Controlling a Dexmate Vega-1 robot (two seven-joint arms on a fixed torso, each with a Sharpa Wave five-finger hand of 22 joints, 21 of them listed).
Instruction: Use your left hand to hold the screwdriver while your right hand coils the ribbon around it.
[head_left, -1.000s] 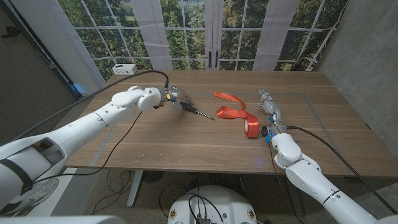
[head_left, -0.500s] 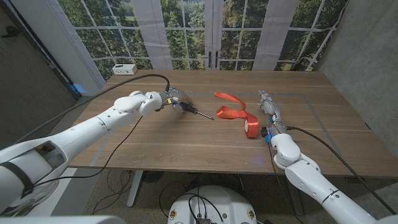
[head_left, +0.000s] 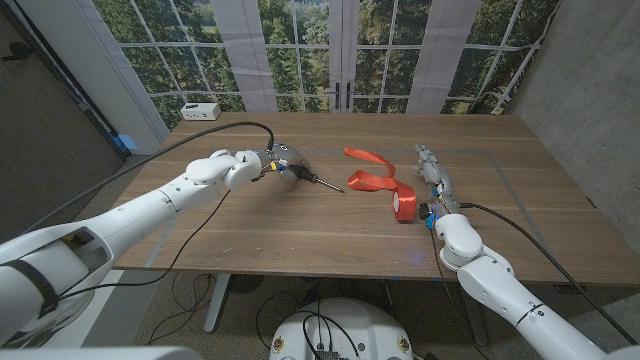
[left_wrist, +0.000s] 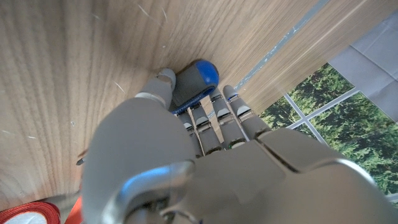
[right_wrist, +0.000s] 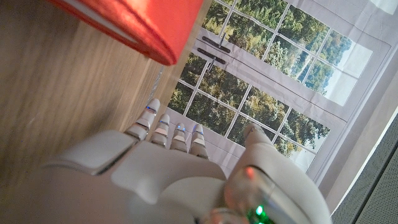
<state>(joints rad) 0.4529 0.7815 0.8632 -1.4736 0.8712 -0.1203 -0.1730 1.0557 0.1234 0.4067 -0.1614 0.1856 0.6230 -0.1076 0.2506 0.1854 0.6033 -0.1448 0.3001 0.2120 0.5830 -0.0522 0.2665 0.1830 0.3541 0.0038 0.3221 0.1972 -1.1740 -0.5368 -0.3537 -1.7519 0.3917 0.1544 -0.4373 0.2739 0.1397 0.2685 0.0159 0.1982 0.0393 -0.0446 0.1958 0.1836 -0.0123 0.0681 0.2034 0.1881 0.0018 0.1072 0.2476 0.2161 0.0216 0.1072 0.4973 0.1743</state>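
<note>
While left hand (head_left: 272, 160) seemingly grips screwdriver (head_left: 305, 175), right hand (head_left: 432, 167) outstretched

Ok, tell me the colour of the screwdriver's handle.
The screwdriver handle is dark grey with a blue end, clearest in the left wrist view, under the left hand.

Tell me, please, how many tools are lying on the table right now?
1: a screwdriver, left of the table's middle, its handle under the left robot hand and its tip pointing toward the red ribbon. Nothing else there looks like a tool.
</note>
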